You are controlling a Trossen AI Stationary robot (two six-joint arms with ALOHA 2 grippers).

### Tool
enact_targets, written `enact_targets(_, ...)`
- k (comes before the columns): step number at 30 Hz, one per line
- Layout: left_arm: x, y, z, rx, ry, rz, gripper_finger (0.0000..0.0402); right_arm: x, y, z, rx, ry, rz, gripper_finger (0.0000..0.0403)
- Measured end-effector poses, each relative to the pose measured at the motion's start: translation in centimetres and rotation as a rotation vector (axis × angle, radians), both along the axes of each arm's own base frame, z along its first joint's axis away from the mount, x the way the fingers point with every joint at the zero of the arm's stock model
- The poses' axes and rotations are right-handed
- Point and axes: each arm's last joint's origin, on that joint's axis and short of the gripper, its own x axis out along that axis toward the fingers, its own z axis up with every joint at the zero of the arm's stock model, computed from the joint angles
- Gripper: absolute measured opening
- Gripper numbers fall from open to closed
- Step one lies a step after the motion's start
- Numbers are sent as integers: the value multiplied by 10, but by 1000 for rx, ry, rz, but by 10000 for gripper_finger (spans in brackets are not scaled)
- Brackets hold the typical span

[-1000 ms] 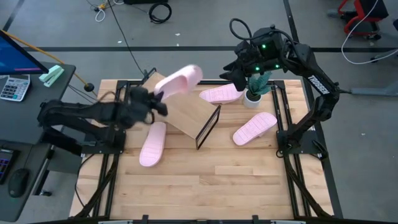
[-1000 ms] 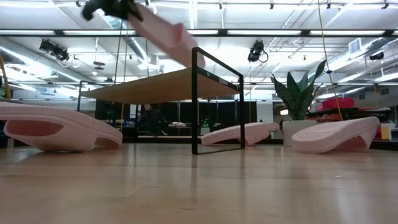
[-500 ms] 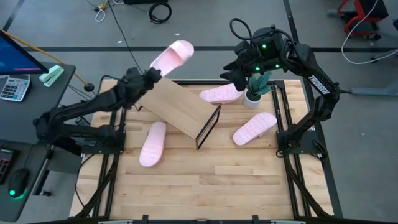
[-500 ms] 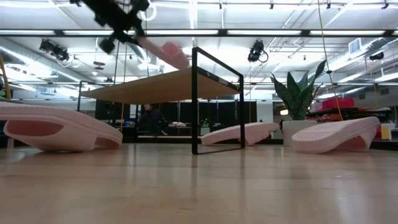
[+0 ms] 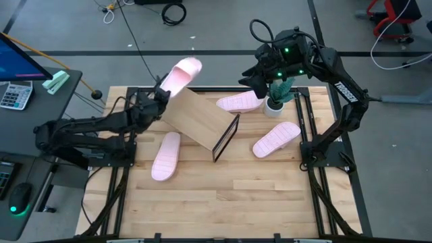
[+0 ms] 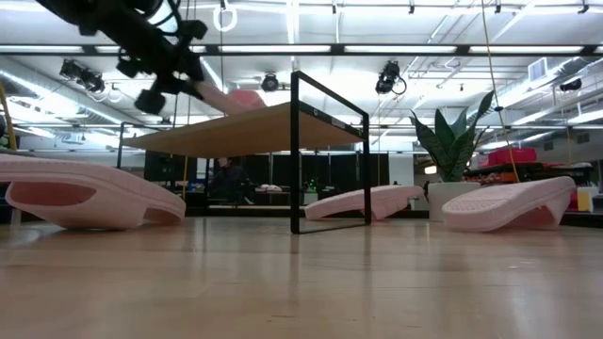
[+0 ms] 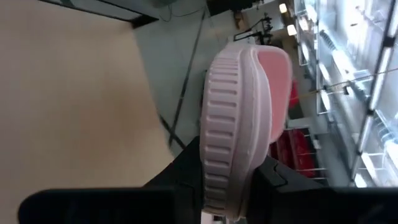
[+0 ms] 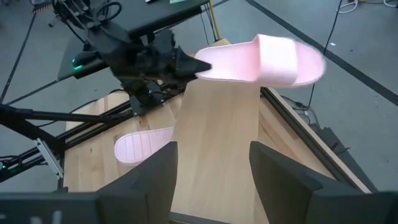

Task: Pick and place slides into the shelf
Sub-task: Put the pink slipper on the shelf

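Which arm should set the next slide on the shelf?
The left. Its claw already grips a pink slide in the air above the far end of the shelf. The right claw holds nothing and hovers near the plant at the far right.

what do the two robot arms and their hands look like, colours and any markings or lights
Both arms are dark, near-black jointed links. The right arm carries white lettering along its upper link, small green lights near the wrist and a looping black cable on top. The right hand ends in two broad, flat dark fingers. The left arm is plain black, and the left hand looks blocky and black.
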Motion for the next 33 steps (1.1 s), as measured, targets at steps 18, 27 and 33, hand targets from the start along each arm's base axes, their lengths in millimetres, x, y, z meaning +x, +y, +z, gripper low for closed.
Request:
enact_targets(18,-38,-24,10,-82,67,30,75,1,0,2,5,-20,-8,205)
enact_targets(27,-30,-23,0,-113,119,43,75,1,0,2,12,-20,-12,204)
enact_targets(33,-34,-23,-4,-126,180,45,75,1,0,2,12,-21,-12,203)
